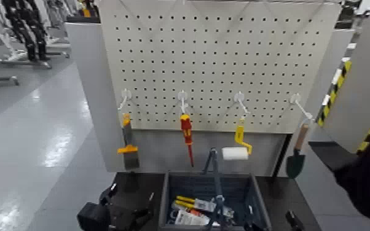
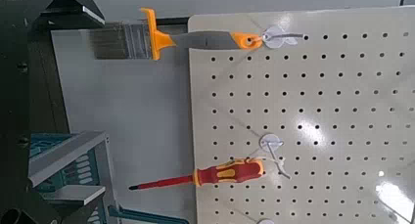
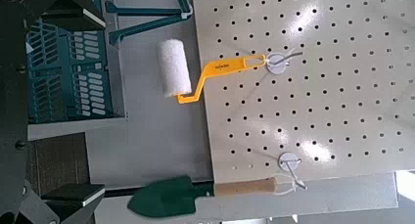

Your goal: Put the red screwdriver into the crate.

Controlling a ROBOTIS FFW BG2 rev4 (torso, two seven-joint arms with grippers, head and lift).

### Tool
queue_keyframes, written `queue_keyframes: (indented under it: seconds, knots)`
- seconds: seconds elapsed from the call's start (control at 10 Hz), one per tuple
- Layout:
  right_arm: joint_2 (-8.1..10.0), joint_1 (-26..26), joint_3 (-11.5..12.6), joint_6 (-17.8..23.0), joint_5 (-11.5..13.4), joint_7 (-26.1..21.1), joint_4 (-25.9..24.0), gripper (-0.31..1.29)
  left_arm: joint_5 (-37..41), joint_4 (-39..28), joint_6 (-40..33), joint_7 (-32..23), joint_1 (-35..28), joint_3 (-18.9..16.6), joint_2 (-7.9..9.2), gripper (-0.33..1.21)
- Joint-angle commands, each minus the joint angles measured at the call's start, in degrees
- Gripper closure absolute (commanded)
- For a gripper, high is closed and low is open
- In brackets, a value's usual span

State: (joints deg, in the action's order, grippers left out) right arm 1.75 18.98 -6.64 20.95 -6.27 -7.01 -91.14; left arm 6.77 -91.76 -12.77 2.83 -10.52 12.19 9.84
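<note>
The red screwdriver hung from a hook on the pegboard, handle up and shaft pointing down, above the far side of the crate. It was second from the left in a row of four tools: the orange-handled brush hung to its left, the yellow-handled paint roller to its right, and the green trowel with a wooden grip at the far right. The crate sat on the dark table, its thin handle raised over the opening; inside lay yellow-handled items and some white packets. The left gripper was at the near left, beside the crate, its claw spread wide with nothing between the fingers. The right gripper was at the near right, by the crate's right wall, its claw also wide and empty. Neither gripper touched the screwdriver, which was well apart from both, still on its hook.
</note>
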Motion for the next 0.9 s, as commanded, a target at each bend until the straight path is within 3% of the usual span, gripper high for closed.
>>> queue_keyframes:
  seconds: [0.1, 0.4, 0.9]
  knots:
    - [0.09, -0.09, -0.13, -0.12, 0.03, -0.2, 0.0, 0.13, 0.17, -0.09, 1.26, 0.86, 0.5, -0.24, 0.0, 0.11]
    - [0.09, -0.09, -0.22, -0.12, -0.06, -0.2, 0.09, 0.13, 0.26, 0.0, 3.63, 3.5, 2.43, -1.12, -0.18, 0.11]
    - [0.36, -0.35, -0.83, -0.12, -0.41, -0.2, 0.44, 0.13, 0.61, 1.41, 11.37, 14.75, 10.6, -2.44, -0.18, 0.11]
